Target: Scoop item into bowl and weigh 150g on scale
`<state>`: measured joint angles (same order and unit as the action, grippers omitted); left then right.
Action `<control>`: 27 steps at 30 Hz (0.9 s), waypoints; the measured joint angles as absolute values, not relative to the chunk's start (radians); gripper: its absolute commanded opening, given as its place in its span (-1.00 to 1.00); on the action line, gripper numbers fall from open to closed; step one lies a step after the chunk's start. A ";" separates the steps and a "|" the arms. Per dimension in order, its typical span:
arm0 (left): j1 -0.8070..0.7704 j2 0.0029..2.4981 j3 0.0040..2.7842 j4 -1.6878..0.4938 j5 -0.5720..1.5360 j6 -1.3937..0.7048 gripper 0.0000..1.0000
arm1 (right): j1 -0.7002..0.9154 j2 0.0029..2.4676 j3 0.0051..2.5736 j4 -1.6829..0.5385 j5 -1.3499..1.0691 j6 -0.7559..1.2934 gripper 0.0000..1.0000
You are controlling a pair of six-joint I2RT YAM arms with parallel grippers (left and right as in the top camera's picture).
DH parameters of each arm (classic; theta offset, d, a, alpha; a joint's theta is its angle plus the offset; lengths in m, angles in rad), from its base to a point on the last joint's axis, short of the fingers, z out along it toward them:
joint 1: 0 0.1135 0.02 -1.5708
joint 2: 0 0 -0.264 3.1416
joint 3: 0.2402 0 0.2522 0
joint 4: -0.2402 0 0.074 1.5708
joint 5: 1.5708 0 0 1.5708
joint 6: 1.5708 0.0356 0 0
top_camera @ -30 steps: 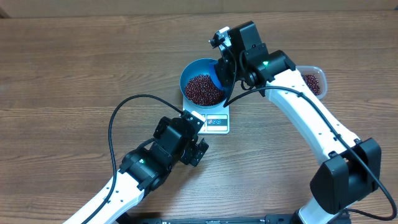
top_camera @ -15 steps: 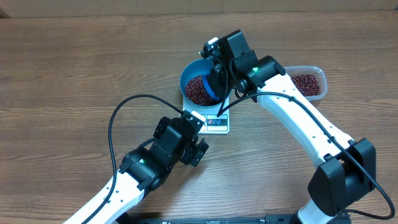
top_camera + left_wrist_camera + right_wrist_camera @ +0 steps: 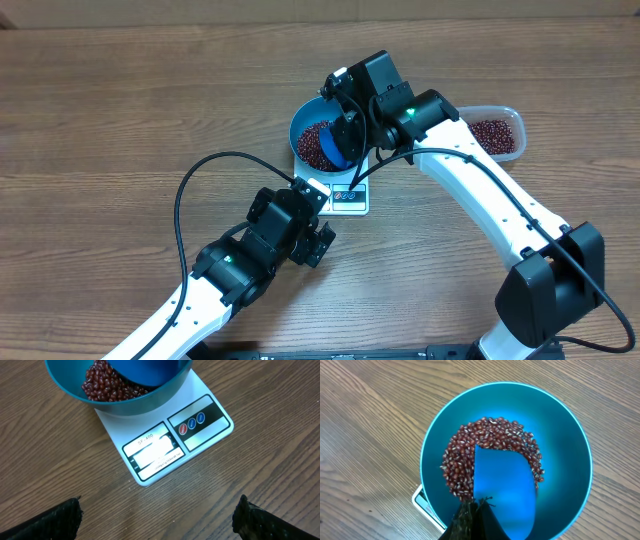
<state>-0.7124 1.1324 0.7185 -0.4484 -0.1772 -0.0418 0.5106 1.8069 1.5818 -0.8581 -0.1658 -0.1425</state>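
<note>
The bright-blue bowl stands on the white scale and holds a heap of red-brown beans. My right gripper hangs over the bowl, shut on the handle of a small blue scoop whose blade lies over the right side of the heap. In the right wrist view the scoop covers part of the beans inside the bowl, with my gripper at its near end. My left gripper stands open just in front of the scale, holding nothing.
A clear plastic tub with more beans sits to the right of the bowl, partly under the right arm. The left arm's black cable loops over the wooden table to the left of the scale.
The right gripper has moved left from the bowl's right rim to over its middle. The scoop now covers the right part of the beans. The left arm has not moved.
</note>
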 measured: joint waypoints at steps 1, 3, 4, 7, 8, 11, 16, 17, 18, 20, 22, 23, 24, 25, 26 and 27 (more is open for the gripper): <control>-0.712 1.132 0.719 -0.448 -0.177 -0.042 0.99 | 0.511 1.807 1.582 -0.855 -0.170 -0.142 -0.92; -0.712 1.132 0.719 -0.448 -0.177 -0.042 0.99 | 0.510 1.807 1.581 -0.840 -0.176 -0.142 -0.92; -0.712 1.132 0.719 -0.448 -0.177 -0.042 0.99 | 0.510 1.807 1.581 -0.829 -0.176 -0.142 -0.92; -0.712 1.132 0.719 -0.448 -0.177 -0.042 0.99 | 0.511 1.807 1.581 -0.778 -0.171 -0.142 -0.92; -0.712 1.132 0.719 -0.448 -0.177 -0.042 0.99 | 0.511 1.807 1.581 -0.761 -0.165 -0.142 -0.92; -0.712 1.132 0.719 -0.448 -0.177 -0.042 0.99 | 0.511 1.809 1.581 -0.725 -0.149 -0.146 -0.92; -0.712 1.132 0.719 -0.448 -0.177 -0.042 0.99 | 0.510 1.841 1.581 -0.714 -0.125 -0.158 -0.92; -0.712 1.132 0.719 -0.448 -0.177 -0.042 0.99 | 0.510 1.854 1.581 -0.715 -0.115 -0.158 -0.92; -0.712 1.132 0.719 -0.448 -0.177 -0.042 0.99 | 0.511 1.861 1.581 -0.715 -0.109 -0.159 -0.92; -0.712 1.132 0.719 -0.448 -0.177 -0.042 0.99 | 0.511 1.876 1.581 -0.715 -0.094 -0.162 -0.92; -0.712 1.132 0.719 -0.448 -0.177 -0.042 0.98 | 0.511 1.878 1.580 -0.715 -0.084 -0.169 -0.92; -0.712 1.132 0.719 -0.448 -0.177 -0.042 0.99 | 0.511 1.878 1.580 -0.715 -0.079 -0.171 -0.92; -0.712 1.132 0.719 -0.449 -0.177 -0.042 0.99 | 0.511 1.878 1.580 -0.716 -0.077 -0.174 -0.92; -0.712 1.132 0.719 -0.448 -0.177 -0.042 0.99 | 0.511 1.879 1.580 -0.720 -0.074 -0.176 -0.92; -0.712 1.132 0.719 -0.448 -0.177 -0.042 0.99 | 0.510 1.879 1.580 -0.726 -0.073 -0.178 -0.92; -0.712 1.132 0.719 -0.448 -0.177 -0.042 0.99 | 0.511 1.878 1.580 -0.731 -0.075 -0.180 -0.92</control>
<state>-0.7124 1.1324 0.7185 -0.4484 -0.1772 -0.0418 0.5106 1.8782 1.5799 -0.7311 -0.0746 -0.1799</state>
